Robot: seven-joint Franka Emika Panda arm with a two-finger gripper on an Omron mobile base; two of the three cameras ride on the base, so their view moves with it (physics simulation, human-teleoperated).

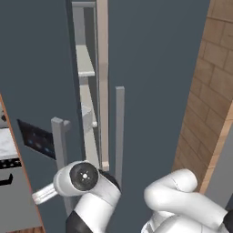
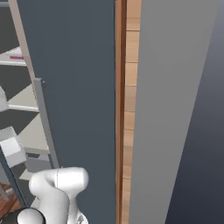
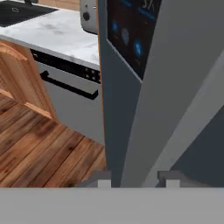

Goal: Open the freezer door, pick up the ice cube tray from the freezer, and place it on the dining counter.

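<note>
The freezer door (image 1: 32, 82), slate-grey with a black panel of blue lights (image 1: 36, 139), stands ajar on the left. In the hand view my gripper (image 3: 135, 181) is low on the door, its fingertips (image 3: 103, 181) on either side of the long grey handle (image 3: 175, 113), open around it. The gap shows the freezer's light inside and pale shelves (image 1: 84, 59). In the right base view the ice cube tray (image 2: 12, 55) lies pale with a magenta edge on an upper shelf at far left. The dining counter is out of view.
The plain grey door (image 2: 74, 87) with its own handle (image 1: 119, 132) stays closed to the right, beside a brick wall (image 1: 214, 82). White door bins (image 2: 11, 146) sit low inside. A marble worktop with a toaster (image 3: 89, 17), a dishwasher (image 3: 65, 87) and wood floor (image 3: 43, 148) lie left.
</note>
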